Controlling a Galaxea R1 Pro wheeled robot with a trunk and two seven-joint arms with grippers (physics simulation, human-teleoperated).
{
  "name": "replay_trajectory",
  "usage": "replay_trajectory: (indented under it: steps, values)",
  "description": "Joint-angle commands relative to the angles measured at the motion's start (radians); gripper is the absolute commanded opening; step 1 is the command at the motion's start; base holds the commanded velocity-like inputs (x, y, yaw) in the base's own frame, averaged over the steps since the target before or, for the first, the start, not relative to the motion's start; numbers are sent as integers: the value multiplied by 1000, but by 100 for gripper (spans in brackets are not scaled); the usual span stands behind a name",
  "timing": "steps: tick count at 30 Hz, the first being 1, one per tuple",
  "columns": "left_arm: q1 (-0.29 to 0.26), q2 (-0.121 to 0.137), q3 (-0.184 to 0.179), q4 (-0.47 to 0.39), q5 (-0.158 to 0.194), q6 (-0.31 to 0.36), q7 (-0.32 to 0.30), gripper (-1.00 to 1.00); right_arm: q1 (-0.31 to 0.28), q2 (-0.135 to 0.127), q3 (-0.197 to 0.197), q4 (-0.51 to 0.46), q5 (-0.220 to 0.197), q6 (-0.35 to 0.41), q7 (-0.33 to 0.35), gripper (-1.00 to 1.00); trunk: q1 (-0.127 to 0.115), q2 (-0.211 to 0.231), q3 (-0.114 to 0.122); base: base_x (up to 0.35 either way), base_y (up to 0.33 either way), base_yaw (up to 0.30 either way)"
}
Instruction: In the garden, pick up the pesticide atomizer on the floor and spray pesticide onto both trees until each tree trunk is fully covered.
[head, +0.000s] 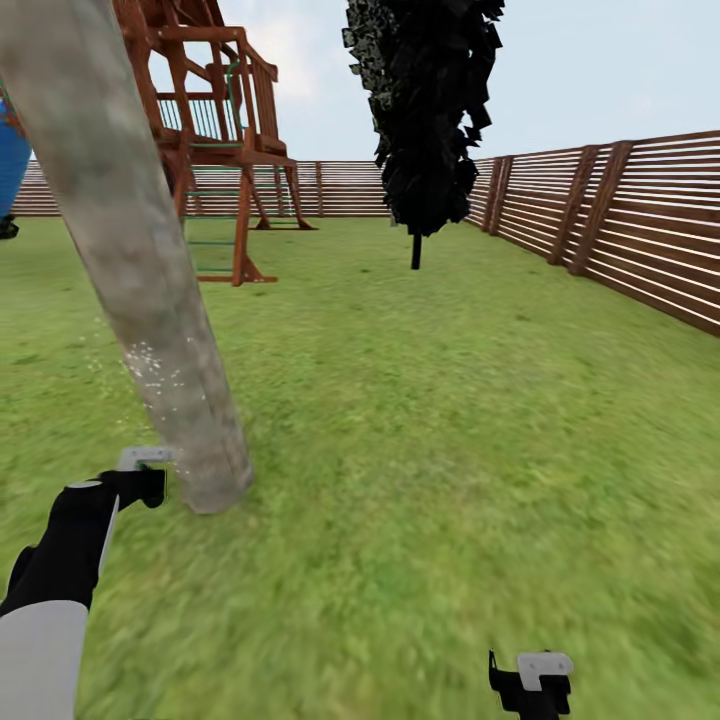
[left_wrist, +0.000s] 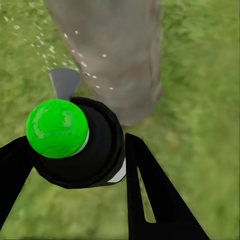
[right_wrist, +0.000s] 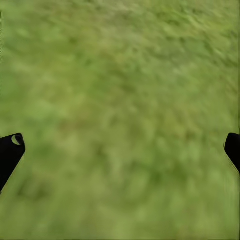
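My left jaws (left_wrist: 75, 165) are clenched on the pesticide atomizer (left_wrist: 82, 145), one black finger on each side of its dark rounded top; a bright green ball sits on that top in the left wrist view, and a grey nozzle piece points toward the tree trunk (left_wrist: 112, 50). From the head camera I see that left gripper (head: 140, 485) low on my left, just beside the base of the tree trunk (head: 130, 250), which leans across that side of the picture, pale and mottled. Small white specks hang around the trunk's lower part in both views. Behind the trunk stands a red-brown wooden play tower (head: 215, 120) on the grass lawn (head: 430, 420). Further right, a thin-stemmed tree with black foliage (head: 425, 110) rises well apart from the trunk, and the slatted wooden fence (head: 620, 220) runs along the right side. My right jaws (right_wrist: 120, 150) are released, fingertips spread wide over bare grass; the right gripper (head: 530, 685) sits at the lower edge.
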Motion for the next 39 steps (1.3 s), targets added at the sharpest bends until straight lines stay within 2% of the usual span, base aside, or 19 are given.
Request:
replay_trajectory:
  steps: [1,4,8,15,18,19,20,22,24,27,29,32,33,34,35,37,39]
  values:
    - [0,0,1,1,3,0,8,-100,0,0,0,0,0,0,0,100,0,0,0,218,-196,266]
    - [0,8,6,24,3,-1,14,-100,0,0,0,0,0,0,0,100,0,0,0,254,-178,273]
    - [0,17,7,147,-3,-6,15,-100,0,0,0,0,0,0,0,100,0,0,0,270,-170,66]
    - [-4,-24,-7,176,2,-4,15,-100,0,0,0,0,0,0,0,100,0,0,0,270,-169,135]
    - [-3,-10,3,175,1,-6,15,-100,0,0,0,0,0,0,0,100,0,0,0,271,-169,273]
    - [-2,14,4,176,0,-7,15,-100,0,0,0,0,0,0,0,100,0,0,0,271,-169,277]
    - [-1,24,4,179,0,-7,15,-100,0,0,0,0,0,0,0,100,0,0,0,270,-169,277]
    - [0,27,2,183,0,-7,15,-100,0,0,0,0,0,1,0,100,0,0,0,260,-174,189]
    - [0,15,-5,184,1,-7,16,-100,0,0,0,0,0,0,0,100,0,0,0,108,-239,34]
    - [0,-18,-6,184,0,-7,16,-100,0,0,0,-1,0,0,0,100,0,0,0,11,-269,3]
    - [0,-26,-5,184,-2,-7,16,-100,0,0,0,0,0,-1,0,100,0,0,0,2,-272,1]
    - [1,-7,4,190,-2,-7,16,-100,0,0,0,0,0,-1,0,100,0,0,0,0,-273,0]
    - [1,9,11,196,-2,-7,17,-100,0,0,0,0,0,-1,0,100,0,0,0,0,-273,0]
    - [1,38,32,216,-2,-8,22,-100,0,0,0,0,0,-1,0,100,0,0,0,0,-273,56]
    - [1,47,42,230,-2,-9,25,-100,0,0,0,0,0,-1,0,100,0,0,0,0,-273,155]
    - [2,52,49,263,-3,-49,29,-100,0,0,0,0,0,0,0,100,0,0,0,0,-273,230]
    - [2,42,47,285,-1,-104,53,-100,0,0,0,0,0,0,0,100,0,0,0,36,-273,268]
